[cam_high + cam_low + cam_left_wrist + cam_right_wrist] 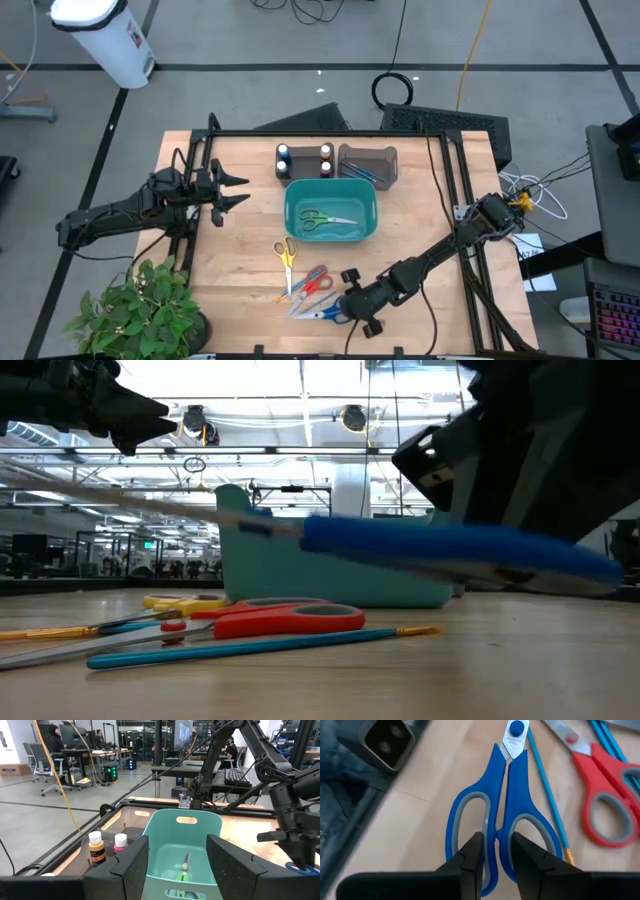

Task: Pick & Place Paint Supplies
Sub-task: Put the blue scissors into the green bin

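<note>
Scissors with blue handles (495, 815) sit clamped between the right gripper (496, 851) fingers near the table's (420, 215) front edge; in the low view they are lifted off the wood and tilted, their blades lost in blur. The overhead view hides only the handle ends of those scissors under the gripper. A thin blue paintbrush (250, 647) lies flat on the wood close by, long axis running roughly along the front edge, its yellowish tip toward the right arm. Red scissors (314, 281) and yellow scissors (286, 254) lie beside it. Four small paint bottles (304, 160) stand upright in a holder near the table's back edge, next to a grey tray (368, 165) holding blue brushes, hard to make out. A teal bin (330, 210) at the table's middle holds green scissors (322, 219). The left gripper (237, 190) hovers over the table's left side, fingers spread apart and empty. Beyond the light wooden tabletop lies an open workspace with desks, chairs and seated people.
</note>
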You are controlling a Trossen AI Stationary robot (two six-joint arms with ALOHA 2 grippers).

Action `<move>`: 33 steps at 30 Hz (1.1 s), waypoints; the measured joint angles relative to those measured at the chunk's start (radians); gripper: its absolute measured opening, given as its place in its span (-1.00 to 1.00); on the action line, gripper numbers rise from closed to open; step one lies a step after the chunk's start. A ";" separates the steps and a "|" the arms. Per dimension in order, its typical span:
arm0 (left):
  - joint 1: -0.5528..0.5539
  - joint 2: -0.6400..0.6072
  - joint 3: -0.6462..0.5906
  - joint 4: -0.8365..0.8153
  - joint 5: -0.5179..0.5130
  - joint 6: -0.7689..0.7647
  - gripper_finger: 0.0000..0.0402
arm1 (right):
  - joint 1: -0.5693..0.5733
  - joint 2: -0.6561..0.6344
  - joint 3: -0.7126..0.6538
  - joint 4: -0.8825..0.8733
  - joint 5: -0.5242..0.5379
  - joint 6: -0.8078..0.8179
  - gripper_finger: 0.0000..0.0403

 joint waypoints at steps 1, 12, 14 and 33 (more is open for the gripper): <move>0.000 0.000 0.000 0.000 0.000 0.000 0.03 | 0.000 -0.001 0.000 0.009 -0.001 -0.001 -0.69; 0.000 0.000 0.000 0.000 0.000 0.000 0.03 | 0.008 -0.065 0.000 0.059 0.002 -0.048 -0.69; 0.000 0.000 0.000 0.000 0.000 0.000 0.03 | 0.015 -0.088 0.000 0.065 0.003 -0.078 -0.69; 0.000 0.000 0.000 0.001 0.000 0.000 0.03 | 0.033 -0.456 -0.568 0.895 0.062 -0.160 -0.69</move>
